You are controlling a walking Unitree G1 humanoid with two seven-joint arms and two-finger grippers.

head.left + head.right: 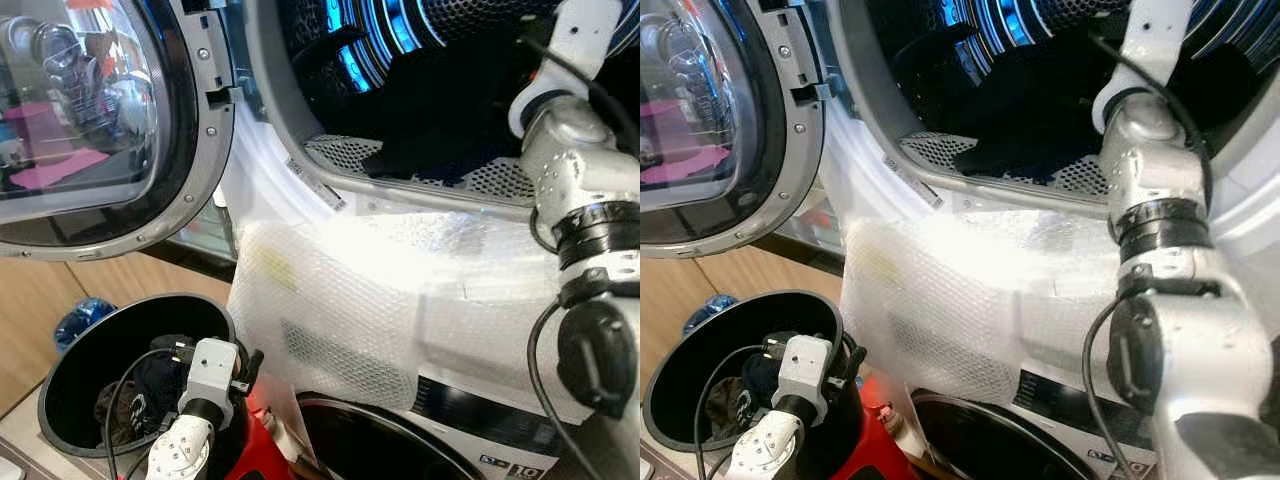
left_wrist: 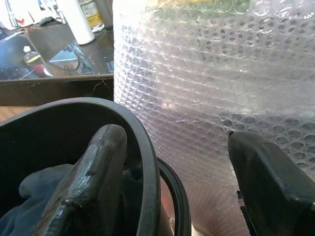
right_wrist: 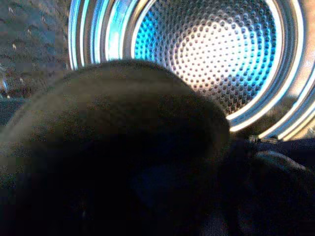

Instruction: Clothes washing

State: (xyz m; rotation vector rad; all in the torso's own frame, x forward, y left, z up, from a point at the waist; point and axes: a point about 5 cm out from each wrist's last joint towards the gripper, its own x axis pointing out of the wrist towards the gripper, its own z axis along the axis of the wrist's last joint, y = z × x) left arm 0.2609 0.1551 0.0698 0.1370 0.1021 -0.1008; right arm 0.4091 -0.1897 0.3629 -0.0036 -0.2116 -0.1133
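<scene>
In the upper right, the right end effector (image 3: 147, 162) reaches into the perforated steel washer drum (image 3: 221, 49) where dark clothing (image 1: 440, 120) lies, grip unreadable, while the left end effector (image 2: 177, 182), fingers apart, straddles the black round laundry bucket (image 1: 70, 370) rim.

Almost nothing legible. At five o'clock in the left eye view, a "10" readable on a small label (image 1: 527, 470) on the lower washing machine (image 1: 470, 420) front; smaller print beside it too blurred to read.
</scene>
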